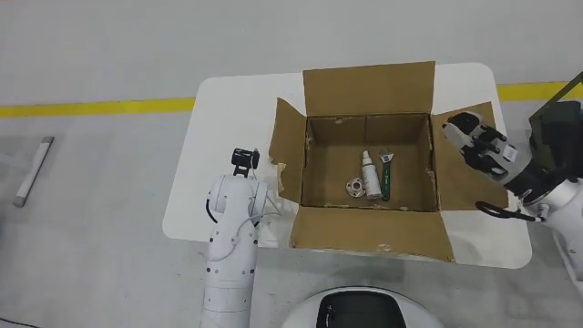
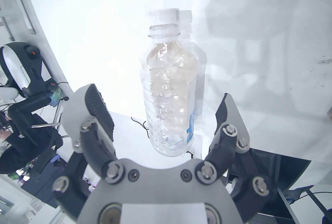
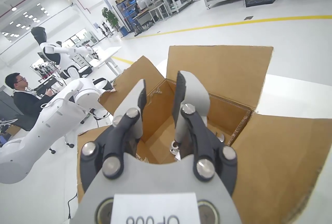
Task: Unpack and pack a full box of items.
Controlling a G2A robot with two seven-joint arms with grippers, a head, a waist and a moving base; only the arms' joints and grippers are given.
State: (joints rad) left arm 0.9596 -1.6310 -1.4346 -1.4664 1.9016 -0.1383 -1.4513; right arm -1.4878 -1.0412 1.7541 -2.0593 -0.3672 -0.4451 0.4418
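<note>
The left gripper is spread wide above the table, at the left of the box. A water bottle sits between its fingers and touches neither; I cannot tell if it lies or stands. So one item seems to be out.

The box is open, with all flaps folded out. On its floor lie a metal part, a small bottle and a wrench, close together.

The right gripper hangs over the right flap, narrowly open and holding nothing.

I judge the unpacking is only partly done: three items must come out, then everything must be packed back.
</note>
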